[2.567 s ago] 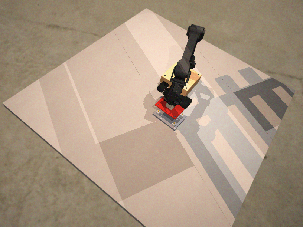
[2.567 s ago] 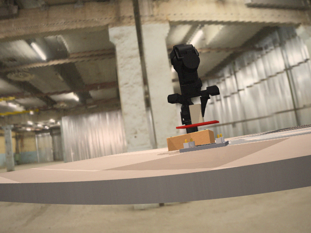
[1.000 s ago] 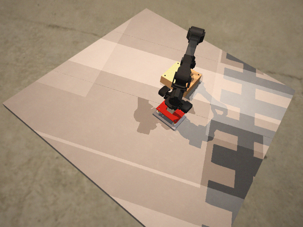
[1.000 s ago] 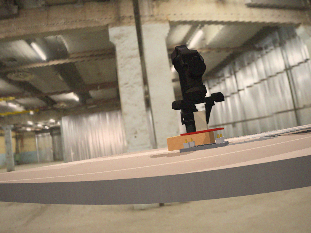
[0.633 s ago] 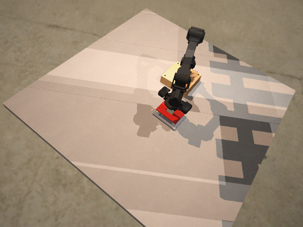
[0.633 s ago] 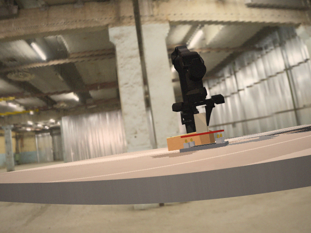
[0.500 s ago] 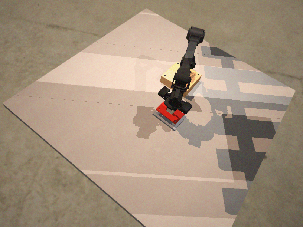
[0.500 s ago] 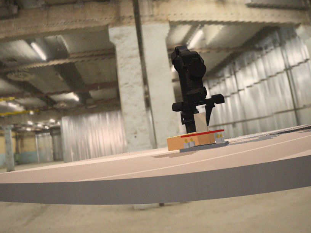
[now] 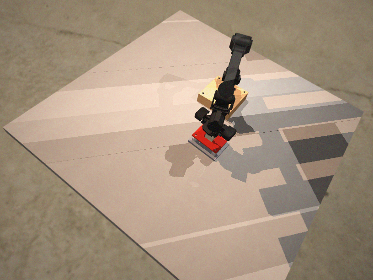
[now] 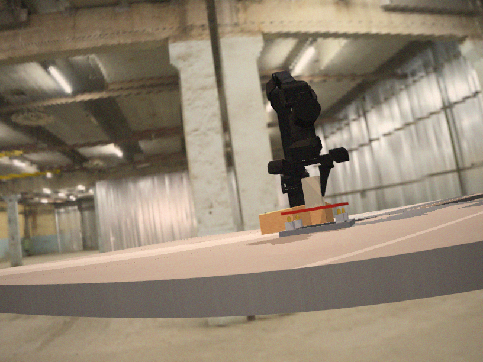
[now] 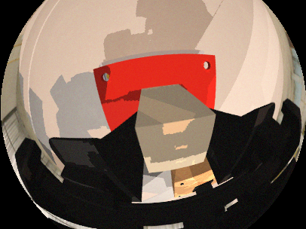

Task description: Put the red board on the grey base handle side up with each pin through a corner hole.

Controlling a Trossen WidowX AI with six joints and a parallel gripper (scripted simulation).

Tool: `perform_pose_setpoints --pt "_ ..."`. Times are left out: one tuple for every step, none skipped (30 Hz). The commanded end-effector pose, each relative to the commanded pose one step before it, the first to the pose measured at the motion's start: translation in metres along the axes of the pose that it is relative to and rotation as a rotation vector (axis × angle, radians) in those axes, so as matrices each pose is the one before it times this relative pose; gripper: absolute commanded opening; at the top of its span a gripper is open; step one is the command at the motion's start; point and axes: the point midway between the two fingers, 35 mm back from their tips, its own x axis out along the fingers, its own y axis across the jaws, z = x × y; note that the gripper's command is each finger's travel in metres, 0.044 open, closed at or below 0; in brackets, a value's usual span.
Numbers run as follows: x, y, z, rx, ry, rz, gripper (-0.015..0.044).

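My gripper (image 9: 211, 135) (image 10: 309, 196) (image 11: 165, 111) is shut on the square grey handle (image 10: 311, 186) (image 11: 174, 145) of the red board (image 9: 200, 138) (image 10: 298, 211) (image 11: 158, 70). The board is held handle side up, over the grey base (image 9: 202, 150) (image 10: 318, 229). In the exterior view a small gap shows between the board and the gold pins (image 10: 289, 219) (image 10: 338, 211) below it. In the wrist view the left hole (image 11: 105, 77) shows a bit of grey and gold. The right hole (image 11: 206, 65) shows a pale surface. The far holes are hidden by the gripper and handle.
A yellow-orange wooden block (image 9: 205, 99) (image 10: 269, 223) (image 11: 192, 182) with small dark holes stands close behind the base, under the arm. Shadows of the arm fall across the table (image 9: 124, 198).
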Motion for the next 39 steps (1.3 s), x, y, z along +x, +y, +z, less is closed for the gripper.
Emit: perform_pose_setpoints --pt "0.00238 0.00041 0.00007 -0.0075 0.00019 0.00012 0.0000" --pt "0.00040 -0.00006 -0.00002 -0.0006 0.00000 0.00000 0.0000" --pt "0.00040 -0.00007 -0.00002 -0.0006 0.00000 0.00000 0.0000" --pt "0.00040 -0.00008 -0.00003 -0.0004 0.00000 0.00000 0.0000" --pt "0.00040 -0.00008 -0.00002 -0.0001 0.00000 -0.00001 0.0000" --pt "0.00040 -0.00009 -0.00002 0.0001 0.00000 -0.00001 0.0000" --pt "0.00040 -0.00009 -0.00001 0.0003 0.00000 -0.00001 0.0000" --pt "0.00040 -0.00009 0.00001 0.0005 0.00000 -0.00001 0.0000" --pt "0.00040 -0.00009 0.00002 0.0006 0.00000 -0.00001 0.0000" --pt "0.00040 -0.00009 0.00003 0.0007 0.00000 -0.00001 0.0000" --pt "0.00040 -0.00008 0.00003 0.0006 0.00000 -0.00001 0.0000" --pt "0.00040 -0.00005 0.00003 0.0005 0.00000 -0.00001 0.0000" --pt "0.00040 -0.00001 0.00003 0.0004 0.00000 -0.00001 0.0000" --pt "0.00039 0.00002 0.00002 0.0003 0.00000 0.00000 0.0000" --pt "0.00039 0.00004 0.00001 0.0002 0.00000 0.00000 0.0000" --pt "0.00039 0.00005 0.00000 0.0002 0.00000 0.00000 0.0000" --pt "0.00039 0.00005 -0.00001 0.0002 0.00000 0.00000 0.0000" --pt "0.00039 0.00005 -0.00001 0.0001 0.00000 0.00000 0.0000" --pt "-0.00199 0.00004 -0.00016 0.0025 -0.00020 0.00002 0.0026" --pt "0.00000 0.00000 0.00000 0.0000 0.00000 0.00000 0.0053" --pt "0.00000 0.00000 0.00000 0.0000 0.00000 0.00000 0.0079" --pt "0.00000 0.00000 0.00000 0.0000 0.00000 0.00000 0.0105" --pt "0.00000 0.00000 0.00000 0.0000 0.00000 0.00000 0.0131" --pt "0.00000 0.00000 0.00000 0.0000 0.00000 0.00000 0.0157" --pt "0.00000 0.00000 0.00000 0.0000 0.00000 0.00000 0.0184" --pt "0.00000 0.00000 0.00000 0.0000 0.00000 0.00000 0.0210" --pt "0.00000 0.00000 0.00000 0.0000 0.00000 0.00000 0.0236" --pt "0.00000 0.00000 0.00000 0.0000 0.00000 0.00000 0.0263" --pt "0.00000 0.00000 0.00000 0.0000 0.00000 0.00000 0.0289" --pt "0.00000 0.00000 0.00000 0.0000 0.00000 0.00000 0.0315" --pt "0.00000 0.00000 0.00000 0.0000 0.00000 0.00000 0.0341" --pt "0.00000 0.00000 0.00000 0.0000 0.00000 0.00000 0.0368" --pt "0.00000 0.00000 0.00000 0.0000 0.00000 0.00000 0.0394" --pt "-0.00078 0.00002 0.00006 0.0000 0.00000 0.00002 0.0420" --pt "-0.00234 0.00007 0.00018 0.0000 -0.00001 0.00005 0.0440" --pt "-0.00391 0.00010 0.00025 0.0000 -0.00002 0.00008 0.0440" --pt "-0.00505 0.00009 0.00025 0.0000 -0.00002 0.00011 0.0440" --pt "-0.00512 0.00006 0.00016 0.0000 -0.00001 0.00010 0.0440" --pt "-0.00514 0.00003 0.00007 0.0000 0.00000 0.00010 0.0440"
